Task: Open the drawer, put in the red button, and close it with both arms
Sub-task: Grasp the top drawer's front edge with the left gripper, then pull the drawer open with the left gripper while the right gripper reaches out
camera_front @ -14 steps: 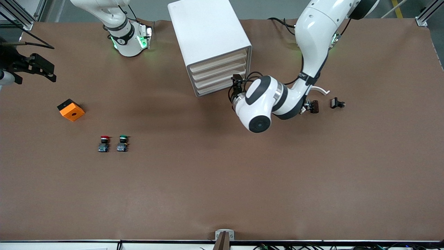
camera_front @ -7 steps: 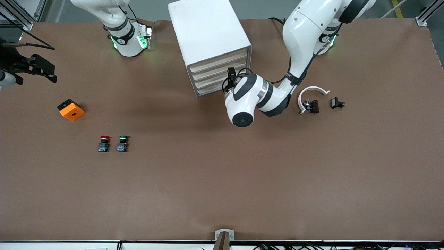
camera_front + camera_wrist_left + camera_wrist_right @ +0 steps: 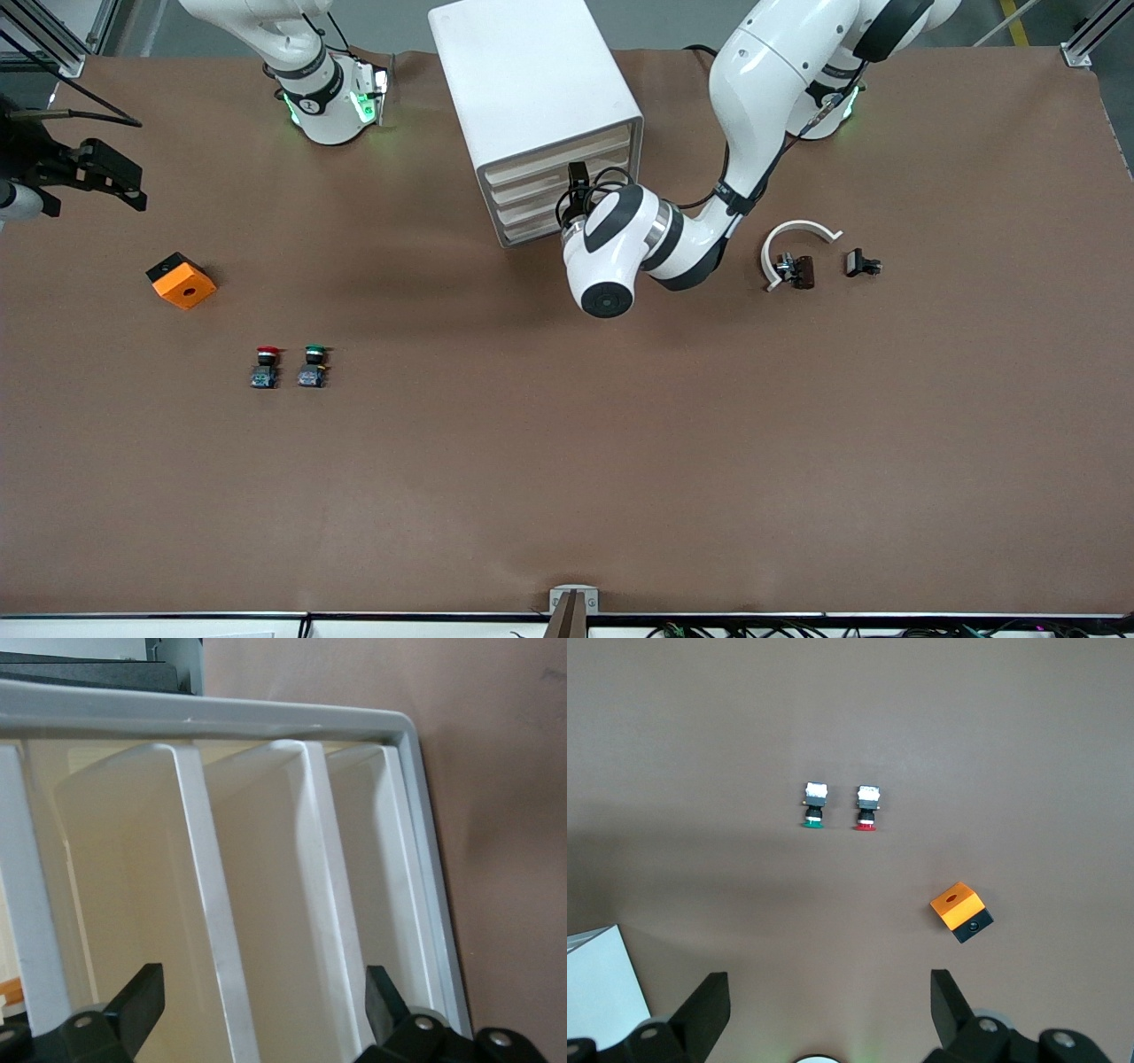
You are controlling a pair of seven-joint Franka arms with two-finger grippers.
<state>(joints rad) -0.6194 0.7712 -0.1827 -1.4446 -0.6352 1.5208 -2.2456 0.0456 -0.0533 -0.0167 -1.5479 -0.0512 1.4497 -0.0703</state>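
Surface: brown table (image 3: 567, 461), with a white cabinet (image 3: 532, 80) of 4 stacked drawers standing between the arm bases.
Change: over the last second the left arm has swung in from the white arc (image 3: 800, 237) toward the cabinet front, which uncovers the rest of that arc.
Left gripper (image 3: 578, 184): at the drawer (image 3: 554, 188) fronts, jaws spread; in the left wrist view its fingers (image 3: 137, 997) straddle the drawer lips, gripping nothing.
Meaning: likely the reach for the pull is nearly done; no drawer is open yet.
Right gripper (image 3: 111, 173): waits at the right arm's end of the table, jaws spread and empty.
Red button (image 3: 265, 367): on the table beside the green twin (image 3: 312, 366), nearer the camera than the orange block (image 3: 182, 280), well apart from the cabinet.
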